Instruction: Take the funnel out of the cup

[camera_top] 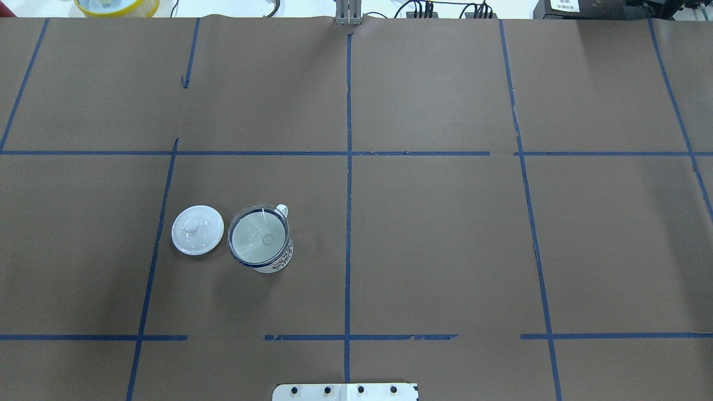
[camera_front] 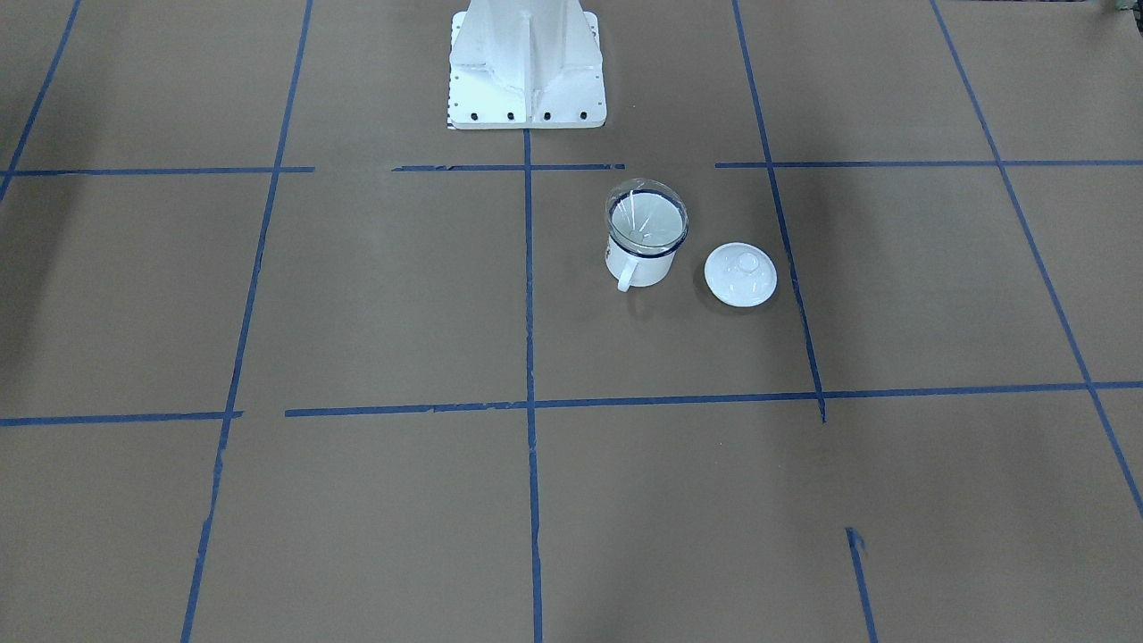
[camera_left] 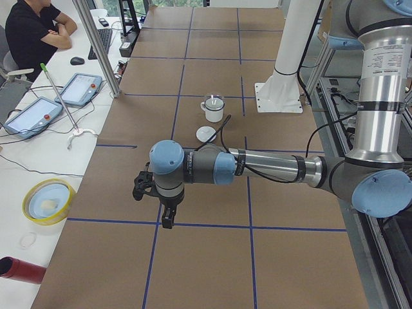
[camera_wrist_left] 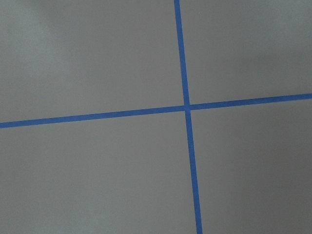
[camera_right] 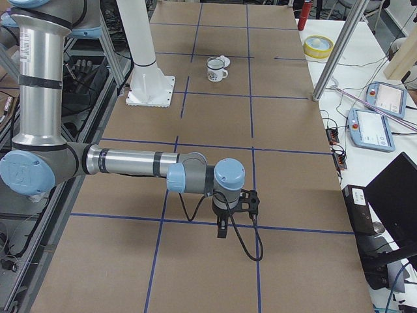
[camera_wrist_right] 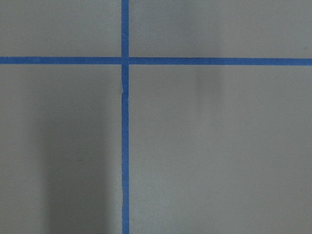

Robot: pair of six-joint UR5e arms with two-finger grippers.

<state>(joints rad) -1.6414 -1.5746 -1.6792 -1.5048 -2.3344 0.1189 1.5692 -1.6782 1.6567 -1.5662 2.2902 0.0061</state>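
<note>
The white enamel cup (camera_front: 639, 264) with a dark blue rim stands upright on the brown table left of the centre line in the overhead view (camera_top: 274, 263). The clear funnel (camera_front: 646, 214) sits in its mouth, rim on the cup's rim (camera_top: 258, 240). My left gripper (camera_left: 166, 217) shows only in the exterior left view, far from the cup (camera_left: 213, 109), hanging over the table. My right gripper (camera_right: 221, 228) shows only in the exterior right view, far from the cup (camera_right: 215, 70). I cannot tell whether either is open or shut. Both wrist views show only bare table.
A white domed lid (camera_front: 740, 274) with a knob lies beside the cup, apart from it (camera_top: 197, 229). The robot's white base (camera_front: 527, 67) stands at the table's near edge. Blue tape lines cross the table. A person (camera_left: 35, 29) sits beyond the table with tablets.
</note>
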